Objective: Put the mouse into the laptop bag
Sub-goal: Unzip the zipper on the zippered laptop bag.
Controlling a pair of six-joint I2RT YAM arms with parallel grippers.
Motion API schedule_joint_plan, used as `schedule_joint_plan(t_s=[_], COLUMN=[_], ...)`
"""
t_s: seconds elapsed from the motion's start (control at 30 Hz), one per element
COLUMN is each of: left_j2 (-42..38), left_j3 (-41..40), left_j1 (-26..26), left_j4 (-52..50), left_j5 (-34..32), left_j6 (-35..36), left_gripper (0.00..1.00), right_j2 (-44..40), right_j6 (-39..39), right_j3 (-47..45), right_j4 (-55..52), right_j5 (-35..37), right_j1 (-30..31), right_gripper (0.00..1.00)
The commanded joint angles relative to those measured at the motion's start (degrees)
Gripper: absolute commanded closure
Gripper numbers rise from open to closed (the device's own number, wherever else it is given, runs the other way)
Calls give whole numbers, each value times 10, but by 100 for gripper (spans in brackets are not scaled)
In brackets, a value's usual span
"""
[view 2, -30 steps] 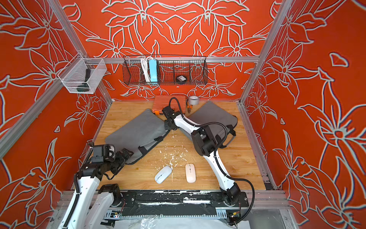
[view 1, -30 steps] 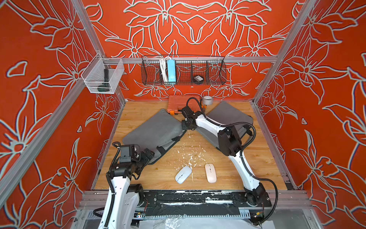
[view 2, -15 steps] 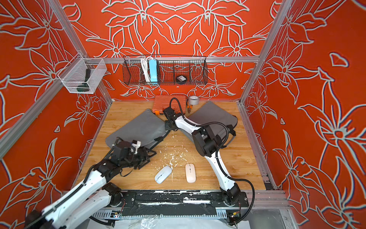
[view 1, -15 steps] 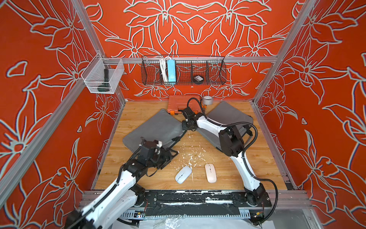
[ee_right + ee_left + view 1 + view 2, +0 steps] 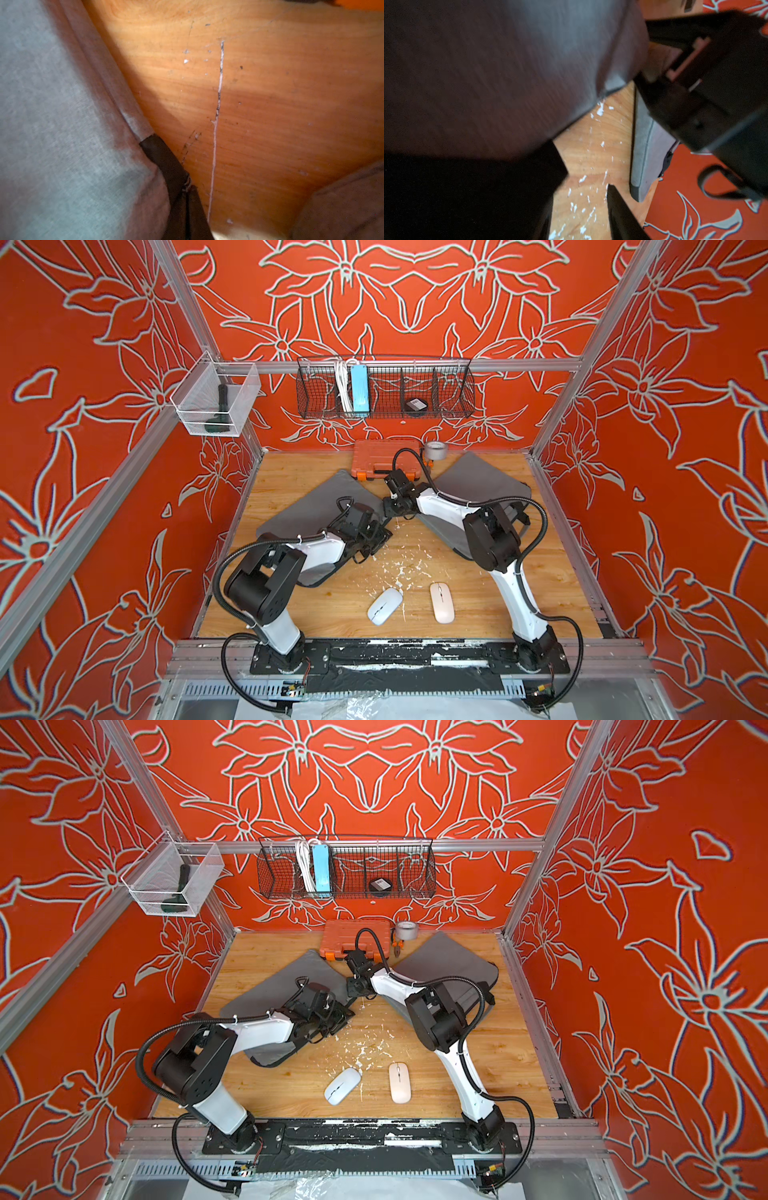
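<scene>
We log: white oval plastic mouse (image 5: pixel 385 605), near-centre on the wooden tabletop (image 5: pixel 552 572), long axis near-left to far-right, button end near-left; only top views show it. At left, grey fabric laptop bag (image 5: pixel 316 506): right pincer (image 5: pixel 188 199) closed on its black corner trim (image 5: pixel 162 158), per right wrist view; left pincer (image 5: pixel 587 179) parted, empty.
</scene>
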Motion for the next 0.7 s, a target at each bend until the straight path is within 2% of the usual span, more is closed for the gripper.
schedule_joint_plan(t_s=[0.0,0.07,0.3,0.5,0.67], left_j2=[57,98,171,168,145], left_j3=[20,47,88,97,106], left_j1=[21,29,51,54,53], left_j4=[46,37,42,26,18], left_j5=[16,23,-2,-42,-20], left_j6=[-13,-15,-51,-62,-48], left_gripper=[68,72,71,71,69], right_j2=[-19,-33,-83,-127,-126], right_j6=[-14,-17,-46,-75,-82], right_j3=[-36,-56,-159,-241,-251], right_j4=[-12,2,38,77,99], right_j5=[-20,-25,0,-5,-62], right_j1=[5,5,5,5,6], right_gripper=[100,100,100,100,100])
